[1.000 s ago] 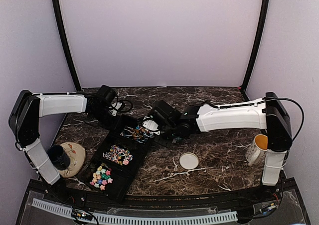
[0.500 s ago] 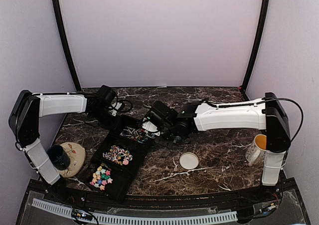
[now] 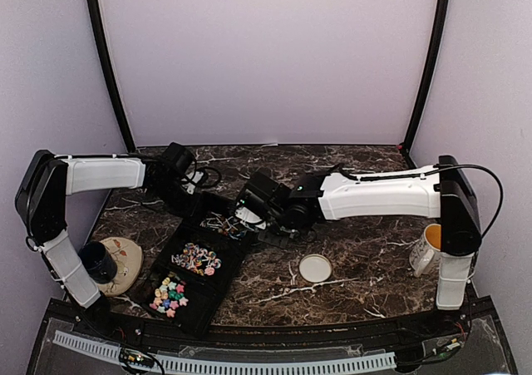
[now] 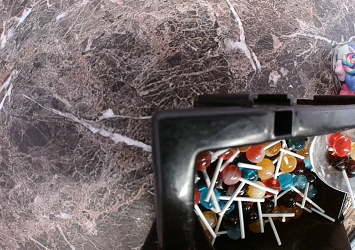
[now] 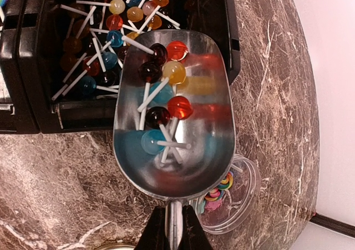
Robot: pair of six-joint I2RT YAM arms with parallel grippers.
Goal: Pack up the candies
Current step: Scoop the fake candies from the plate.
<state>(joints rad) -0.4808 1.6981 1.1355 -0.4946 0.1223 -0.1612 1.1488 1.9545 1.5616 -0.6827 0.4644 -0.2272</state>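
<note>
Right wrist view: the right arm's fingers (image 5: 154,234) clench the handle of a metal scoop (image 5: 216,144) loaded with lollipops (image 5: 166,103), above the far compartment of a black tray (image 5: 33,67) on the marble surface (image 5: 66,178). The left fingers (image 3: 193,194), clenched, sit at the tray's far-left corner; star candies (image 3: 169,294) fill its near compartment.

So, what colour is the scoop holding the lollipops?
Shiny silver: the scoop shows best in the right wrist view.
</note>
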